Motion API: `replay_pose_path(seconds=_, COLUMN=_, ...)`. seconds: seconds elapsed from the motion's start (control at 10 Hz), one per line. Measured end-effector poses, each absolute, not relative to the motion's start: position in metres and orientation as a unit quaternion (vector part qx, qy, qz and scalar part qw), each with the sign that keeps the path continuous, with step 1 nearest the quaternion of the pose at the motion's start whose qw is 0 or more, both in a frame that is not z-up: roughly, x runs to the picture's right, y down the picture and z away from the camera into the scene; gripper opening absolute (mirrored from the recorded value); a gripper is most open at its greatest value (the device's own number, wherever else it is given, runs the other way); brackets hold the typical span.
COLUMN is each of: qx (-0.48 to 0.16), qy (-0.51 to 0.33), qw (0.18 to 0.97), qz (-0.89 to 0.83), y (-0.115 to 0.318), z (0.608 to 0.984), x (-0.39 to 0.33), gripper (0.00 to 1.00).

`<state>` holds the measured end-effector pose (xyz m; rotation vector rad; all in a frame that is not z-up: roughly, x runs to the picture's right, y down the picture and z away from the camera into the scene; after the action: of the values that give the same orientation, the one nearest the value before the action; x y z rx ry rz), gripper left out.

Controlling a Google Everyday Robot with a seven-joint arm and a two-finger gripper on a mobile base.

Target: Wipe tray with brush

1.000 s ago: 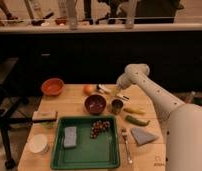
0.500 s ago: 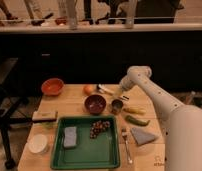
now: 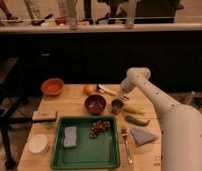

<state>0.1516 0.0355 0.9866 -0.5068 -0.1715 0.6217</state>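
Observation:
The green tray [image 3: 88, 152] lies at the table's front centre. It holds a grey sponge [image 3: 70, 136] and a bunch of dark grapes [image 3: 99, 128]. The brush [image 3: 107, 90], with a white handle and a dark head, lies on the table behind the tray, next to an orange fruit [image 3: 89, 89]. My gripper [image 3: 122, 94] hangs at the end of the white arm, at the right end of the brush handle and just behind a metal cup [image 3: 117, 106]. It is well behind the tray.
A dark red bowl [image 3: 95, 104] stands behind the tray, and an orange bowl [image 3: 53, 86] at the back left. A wooden-topped block [image 3: 45, 116] and a white dish [image 3: 38, 143] lie to the left. A yellow item [image 3: 135, 110], a green vegetable [image 3: 137, 120], a grey cloth [image 3: 143, 135] and a fork [image 3: 127, 145] lie to the right.
The arm has shifted slightly to the right and downward near the brush handle. The tray and the other objects have not moved.

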Motion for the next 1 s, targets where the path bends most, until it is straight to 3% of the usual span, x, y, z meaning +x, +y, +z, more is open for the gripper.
replay_pose_path(seconds=1.0, qx=-0.291, qy=-0.074, qw=0.902, qz=0.310, y=0.052, z=1.002, x=0.165, gripper=0.80)
